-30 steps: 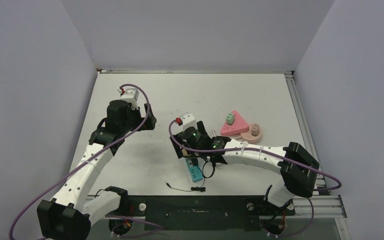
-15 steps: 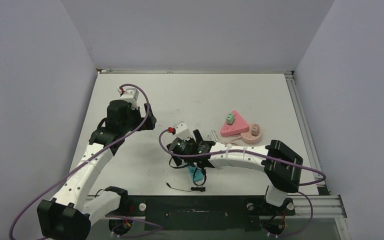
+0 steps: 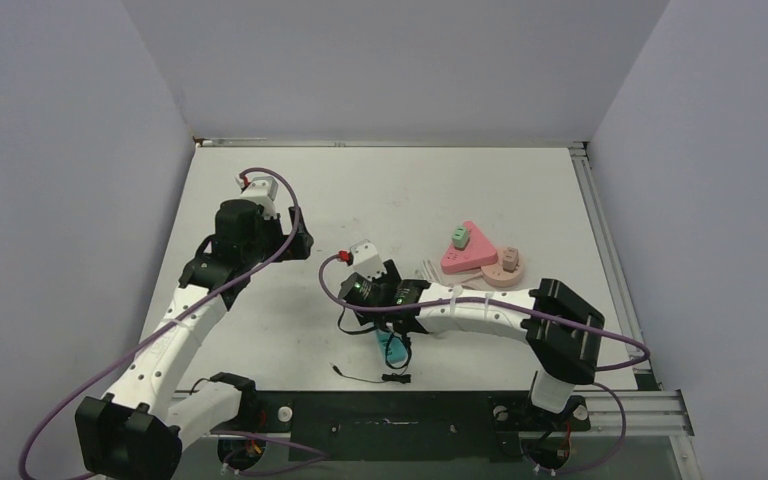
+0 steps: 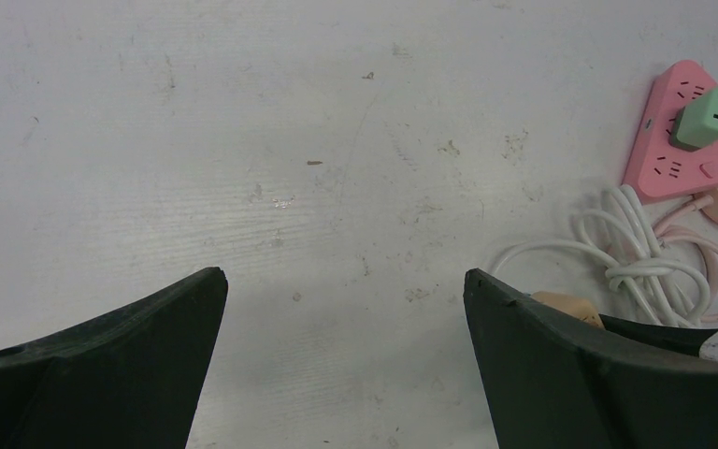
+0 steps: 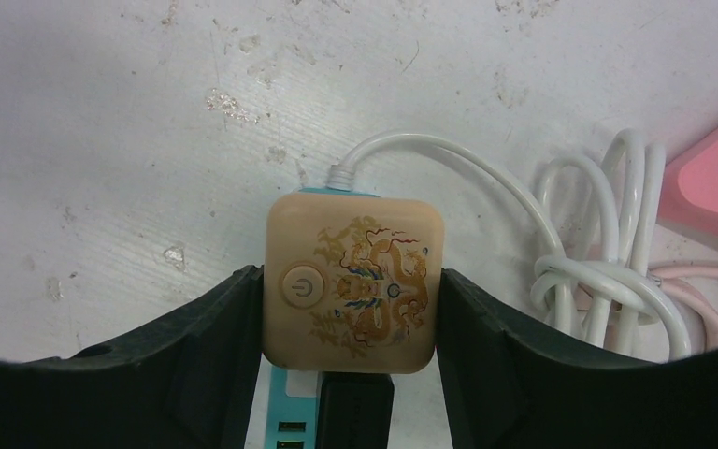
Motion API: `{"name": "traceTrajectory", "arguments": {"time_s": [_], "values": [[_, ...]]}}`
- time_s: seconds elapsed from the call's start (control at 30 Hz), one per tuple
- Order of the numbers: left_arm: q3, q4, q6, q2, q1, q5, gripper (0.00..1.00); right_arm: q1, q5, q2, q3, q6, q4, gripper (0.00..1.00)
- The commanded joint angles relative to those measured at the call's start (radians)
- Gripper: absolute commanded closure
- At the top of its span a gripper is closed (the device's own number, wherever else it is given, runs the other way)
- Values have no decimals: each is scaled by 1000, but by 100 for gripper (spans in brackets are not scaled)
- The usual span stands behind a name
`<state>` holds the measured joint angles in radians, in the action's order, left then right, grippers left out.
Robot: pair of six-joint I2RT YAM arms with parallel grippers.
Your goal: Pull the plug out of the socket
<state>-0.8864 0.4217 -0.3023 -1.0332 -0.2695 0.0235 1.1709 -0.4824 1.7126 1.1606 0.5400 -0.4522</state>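
Note:
A long teal power strip with a tan dragon-print cube plugged into it [image 3: 391, 348] lies near the table's front. Its white cord [image 5: 486, 182] leaves the far side. A black plug [image 5: 355, 412] sits in its near side, next to USB ports. My right gripper [image 5: 351, 281] is shut on the cube, one finger pressed against each side; in the top view [image 3: 385, 325] it covers most of the cube. My left gripper [image 4: 344, 276] is open and empty over bare table, to the left of the socket in the top view [image 3: 295, 240].
A pink triangular socket [image 3: 465, 252] with a green plug [image 4: 708, 117] and a round pink socket [image 3: 508, 266] lie to the right. The white cord's coil [image 5: 608, 271] lies between them and the cube. A thin black wire [image 3: 370, 377] lies near the front edge.
The right arm moved down a little, bringing its gripper onto the cube. In the last half second it barely moved. The left arm has stayed still.

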Motion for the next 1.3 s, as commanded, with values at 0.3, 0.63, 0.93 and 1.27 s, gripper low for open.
{"name": "traceTrajectory", "arguments": {"time_s": [0.3,0.63,0.93,1.27], "values": [[5,-77,-40,-85,-25,173,4,-127,97,-149,-186,136,196,95],[1,-111,-149,-304,-136,375,2,-209,124,-314,-378,224,383,95],[23,-178,-241,-444,-255,504,10,-232,80,-405,-445,302,435,95],[42,-232,-316,-547,-295,575,24,-237,56,-425,-461,331,431,95]]}}
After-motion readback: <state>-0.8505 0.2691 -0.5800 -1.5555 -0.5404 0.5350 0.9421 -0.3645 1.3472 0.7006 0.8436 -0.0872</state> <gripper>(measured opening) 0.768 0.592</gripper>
